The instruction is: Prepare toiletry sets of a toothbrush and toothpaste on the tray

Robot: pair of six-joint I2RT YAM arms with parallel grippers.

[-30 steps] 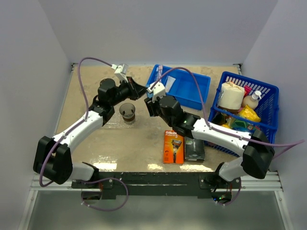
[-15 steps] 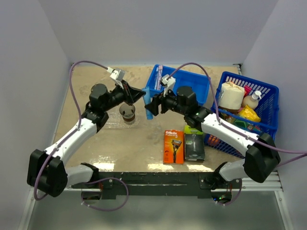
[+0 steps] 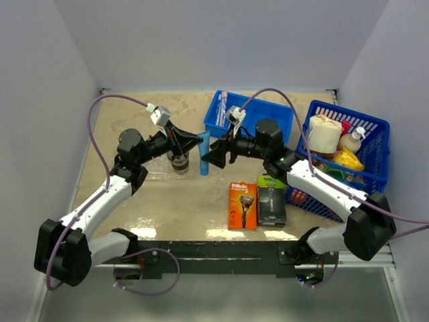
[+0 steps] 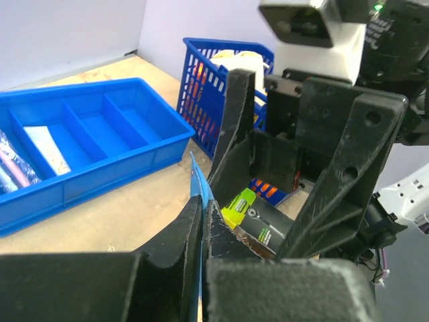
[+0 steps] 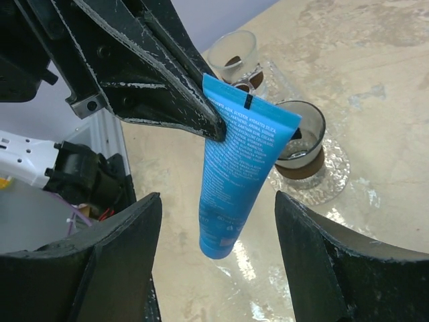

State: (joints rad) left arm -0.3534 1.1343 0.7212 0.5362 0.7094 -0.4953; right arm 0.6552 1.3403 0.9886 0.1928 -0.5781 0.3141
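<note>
Razor pack [image 3: 242, 205] reads Gillette Fusion; toothpaste [image 5: 234, 181] print unreadable

Two arms, the left arm [image 3: 100, 194] and the right arm [image 3: 315, 181], share one beige table [image 3: 201, 201]. At its far edge sits one blue bin [image 3: 268, 131] with four compartments in view, holding wrapped toothbrushes [image 4: 10, 176] too bundled to count and one pale flat packet [image 4: 44, 149]. One blue lattice basket [image 3: 348, 109] at the right edge is heaped past counting. Two packs lie toward the near edge: one orange razor pack [image 3: 242, 204] and one black-green razor pack [image 3: 271, 209]. One clear tray [image 5: 330, 180] carries at least two brownish cups [image 5: 303, 137]. One blue tube [image 5: 234, 181] completes the tally.
</note>
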